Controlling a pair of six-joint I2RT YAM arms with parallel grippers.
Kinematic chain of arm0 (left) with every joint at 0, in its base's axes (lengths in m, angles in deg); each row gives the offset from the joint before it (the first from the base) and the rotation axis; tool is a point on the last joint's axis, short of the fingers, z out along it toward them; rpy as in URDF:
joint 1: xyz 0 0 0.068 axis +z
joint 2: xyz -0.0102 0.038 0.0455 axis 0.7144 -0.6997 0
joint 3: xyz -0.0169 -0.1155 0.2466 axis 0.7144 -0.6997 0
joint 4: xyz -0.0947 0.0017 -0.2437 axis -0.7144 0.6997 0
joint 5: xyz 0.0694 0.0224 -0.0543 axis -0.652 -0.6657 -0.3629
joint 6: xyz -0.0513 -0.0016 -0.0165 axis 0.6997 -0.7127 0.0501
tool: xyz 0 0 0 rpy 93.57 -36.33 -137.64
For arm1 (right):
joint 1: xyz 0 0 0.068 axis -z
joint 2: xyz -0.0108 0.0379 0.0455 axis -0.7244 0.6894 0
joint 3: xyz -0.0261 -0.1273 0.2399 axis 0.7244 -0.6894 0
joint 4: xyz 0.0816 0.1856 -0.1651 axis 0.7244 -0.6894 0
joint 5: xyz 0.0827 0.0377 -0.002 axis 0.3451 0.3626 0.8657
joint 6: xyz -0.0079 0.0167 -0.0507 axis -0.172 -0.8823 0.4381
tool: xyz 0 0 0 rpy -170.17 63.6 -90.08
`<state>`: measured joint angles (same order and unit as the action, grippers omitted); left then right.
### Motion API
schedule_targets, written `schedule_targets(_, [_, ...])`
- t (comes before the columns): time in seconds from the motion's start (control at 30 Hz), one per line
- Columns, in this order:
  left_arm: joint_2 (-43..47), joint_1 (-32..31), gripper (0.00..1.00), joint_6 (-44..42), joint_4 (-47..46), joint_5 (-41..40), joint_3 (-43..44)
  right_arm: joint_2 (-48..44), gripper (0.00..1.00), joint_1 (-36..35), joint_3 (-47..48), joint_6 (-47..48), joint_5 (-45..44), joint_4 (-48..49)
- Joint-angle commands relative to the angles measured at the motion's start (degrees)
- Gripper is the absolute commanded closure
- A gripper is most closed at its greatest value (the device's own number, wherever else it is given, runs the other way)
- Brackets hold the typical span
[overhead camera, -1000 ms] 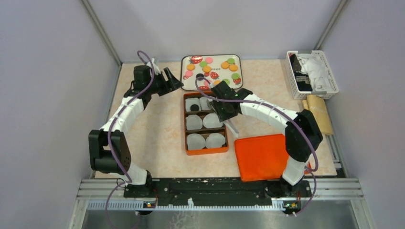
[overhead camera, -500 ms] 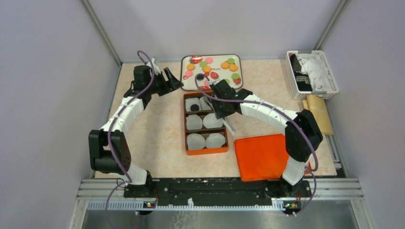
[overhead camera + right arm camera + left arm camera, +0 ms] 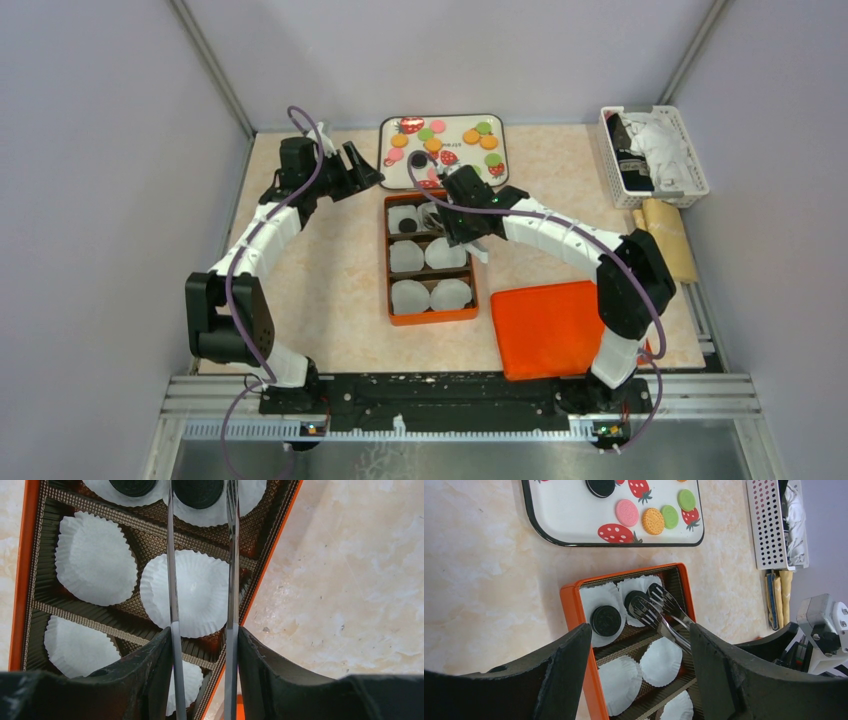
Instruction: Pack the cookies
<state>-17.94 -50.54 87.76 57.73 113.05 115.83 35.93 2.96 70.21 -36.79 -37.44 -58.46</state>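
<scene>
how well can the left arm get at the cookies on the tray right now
Probably yes. The left gripper is open just beside the tray's left edge, with nothing visible between it and the cookies. The right gripper and its tongs are over the box, not the tray.

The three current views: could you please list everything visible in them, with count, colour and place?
tray: one, white with strawberry prints, far centre.
cookies: about a dozen on the tray, black, green, orange, pink; two black in the box's far cups.
box: one, orange, centre.
paper cups: six, white, inside the box.
lid: one, orange, right of the box.
basket: one, white, far right, holding cloth.
roll: one, tan, beside the basket.
tongs: one pair, metal, tips over the far cups.
left tool: open, empty, left of the tray.
right tool: gripping the tongs.
</scene>
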Motion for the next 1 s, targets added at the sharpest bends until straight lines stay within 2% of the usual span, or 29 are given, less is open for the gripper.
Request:
schedule_targets(0.0, [2.70,0.20,0.22,-0.63,-1.29,0.75,-0.01,-4.64,0.56,-0.27,1.70,-0.21,-0.72,4.01])
schedule_targets(0.23, [2.89,0.20,0.22,-0.42,-1.54,0.87,-0.29,-10.50,0.58,-0.30,2.93,-0.25,-3.69,3.38])
schedule_targets(0.4, [3.06,0.20,0.22,-0.38,-1.85,0.92,-0.54,-10.82,0.56,-0.03,4.13,0.00,-12.21,1.94])
schedule_targets(0.6, [2.81,0.20,0.22,-0.10,-2.15,1.32,-0.43,-4.43,0.55,4.13,7.93,-0.08,-14.44,0.32])
schedule_targets(0.97, [2.56,0.20,0.21,-0.27,-2.05,1.38,-0.36,5.62,0.55,11.52,10.46,-0.93,-10.66,2.71])
